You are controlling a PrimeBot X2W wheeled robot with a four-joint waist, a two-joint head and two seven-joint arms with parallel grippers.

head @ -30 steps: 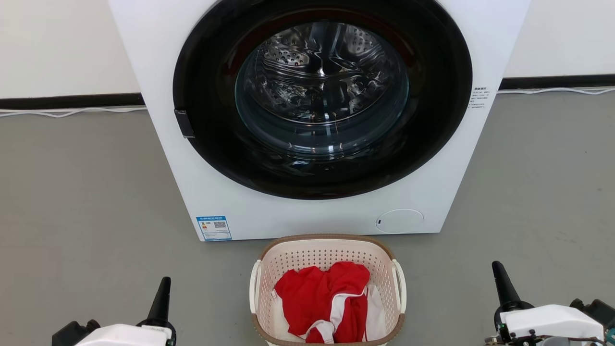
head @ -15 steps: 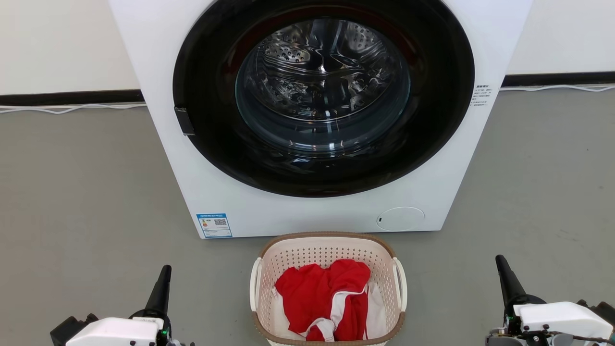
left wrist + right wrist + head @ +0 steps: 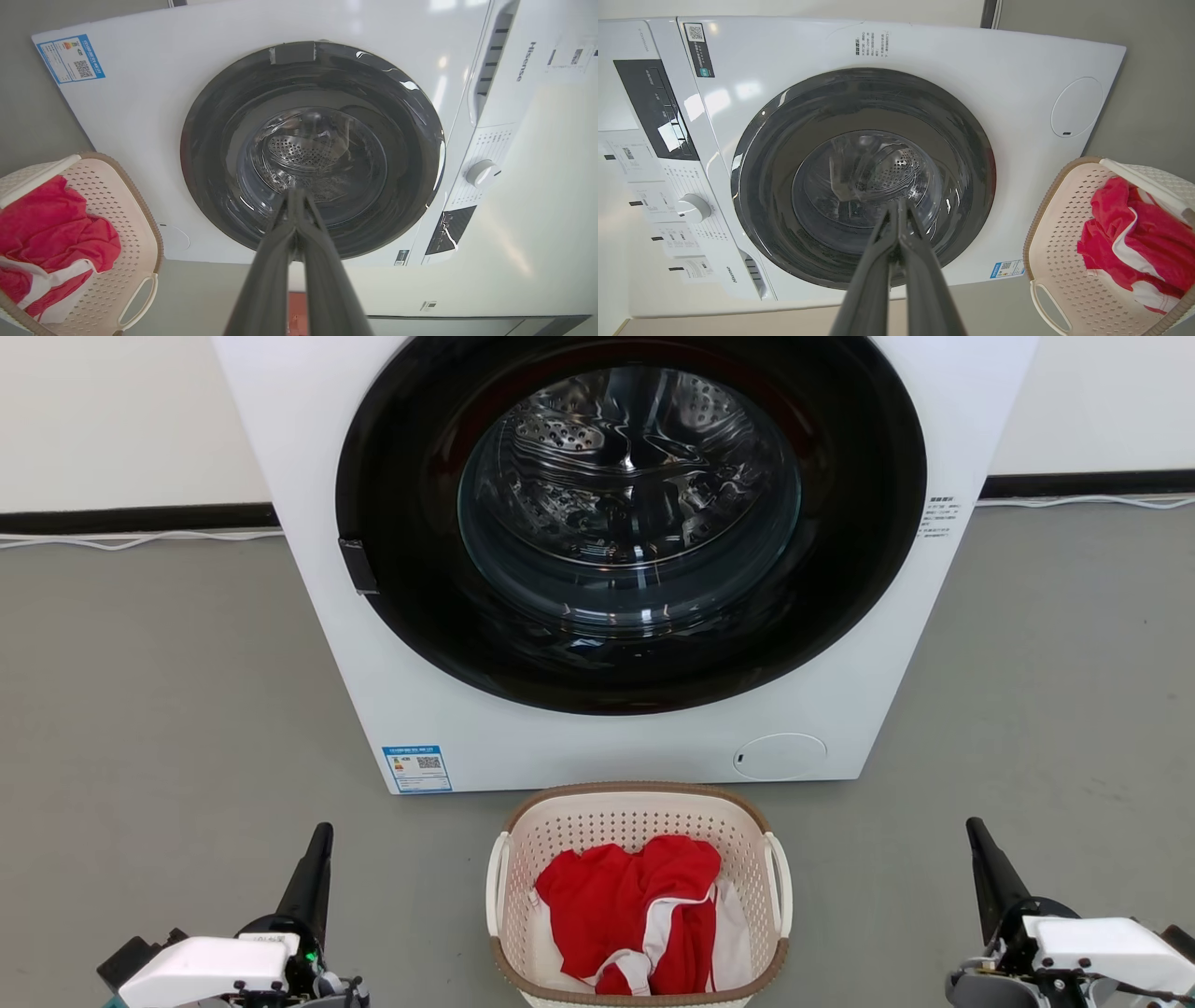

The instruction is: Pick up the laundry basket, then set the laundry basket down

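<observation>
The laundry basket (image 3: 638,821) is cream-white and perforated, with a brown woven-look rim and two white loop handles. It stands on the grey floor just in front of the washing machine and holds red and white clothes (image 3: 630,915). My left gripper (image 3: 322,833) is shut and empty at the lower left, well to the basket's left. On the basket's other side, at the lower right, my right gripper (image 3: 974,828) is likewise shut with nothing in it. The left wrist view has the basket (image 3: 135,233) at its left edge, well to the left of the shut fingers (image 3: 299,242). The right wrist view has the basket (image 3: 1064,261) at its lower right.
A white front-loading washing machine (image 3: 644,747) with a round dark glass door (image 3: 630,513) stands right behind the basket. Grey floor (image 3: 159,709) stretches to both sides. A white cable (image 3: 140,539) runs along the black skirting at the wall.
Both grippers have risen a little in the head view, their white wrists showing more. The whole picture has shifted slightly with the camera. The basket stays on the floor.
</observation>
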